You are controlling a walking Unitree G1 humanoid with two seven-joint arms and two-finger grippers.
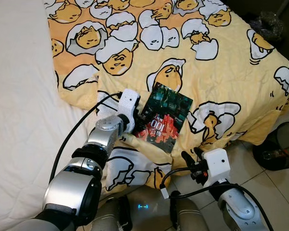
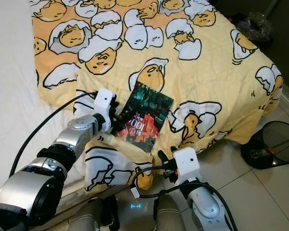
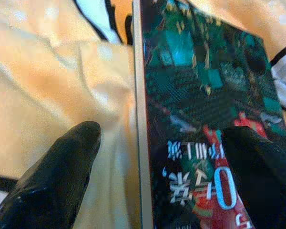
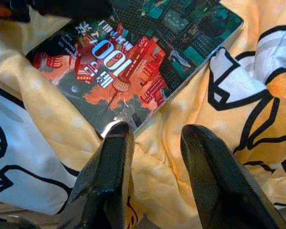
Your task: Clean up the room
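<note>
Your right gripper (image 4: pixel 152 143) sits lowest and nearest in the head views, past the near edge of the bed, its two black fingers (image 4: pixel 107 176) spread with yellow quilt showing between them; their tips stop just short of the near corner of the book (image 4: pixel 133 62) and grip nothing. Your left gripper (image 3: pixel 157 157) is at the book's left edge, jaws parted to straddle it: one finger (image 3: pixel 57 176) rests on the quilt just left of the edge, the other (image 3: pixel 262 171) lies over the red part of the cover, so the book's edge stands between them, and you cannot tell whether they are pressing it yet. From the head camera you see that book (image 1: pixel 164 117) lying flat and slightly skewed on the quilt (image 1: pixel 221 62) near the bed's near edge, dark green at its far end, red with a white "100" at its near end. Outward from it, the yellow quilt with its egg cartoons covers the far and right part of the bed, and a bare white sheet (image 1: pixel 19 106) takes the left. On the tiled floor (image 1: pixel 269 183) to the right stands a dark mesh bin (image 1: pixel 279 144), well apart from both grippers, and something dark and shiny (image 1: pixel 267 24) lies beyond the bed's far right corner, too dim to name.
</note>
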